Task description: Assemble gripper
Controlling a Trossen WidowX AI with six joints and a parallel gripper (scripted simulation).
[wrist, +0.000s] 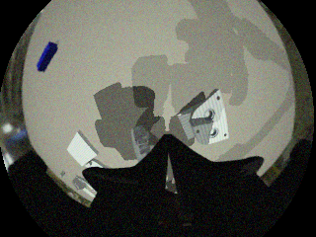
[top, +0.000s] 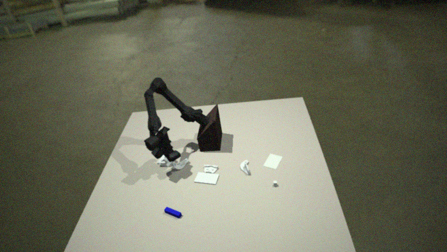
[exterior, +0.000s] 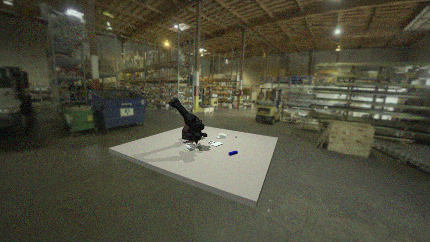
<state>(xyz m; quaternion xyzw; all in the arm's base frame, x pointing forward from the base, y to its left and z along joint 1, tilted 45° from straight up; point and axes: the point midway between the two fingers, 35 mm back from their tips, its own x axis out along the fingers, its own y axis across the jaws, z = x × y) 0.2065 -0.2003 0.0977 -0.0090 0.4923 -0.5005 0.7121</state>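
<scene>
Above the pale table (top: 225, 219) (exterior: 240, 180) (wrist: 99, 30), the closed tool (top: 174, 158) (exterior: 197, 142) (wrist: 168, 137) points downward.

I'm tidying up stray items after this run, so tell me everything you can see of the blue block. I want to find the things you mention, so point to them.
The blue block (top: 172, 212) (exterior: 232, 153) (wrist: 47, 56) is a small, elongated bar, deep blue all over, with a smooth, solid look; what it is made of I cannot tell. It lies flat on its long side on the pale table top (top: 249, 219) (exterior: 210, 174) (wrist: 99, 30), apart from the white parts and the gripper (top: 174, 158) (wrist: 168, 137). Only the table touches it.
</scene>
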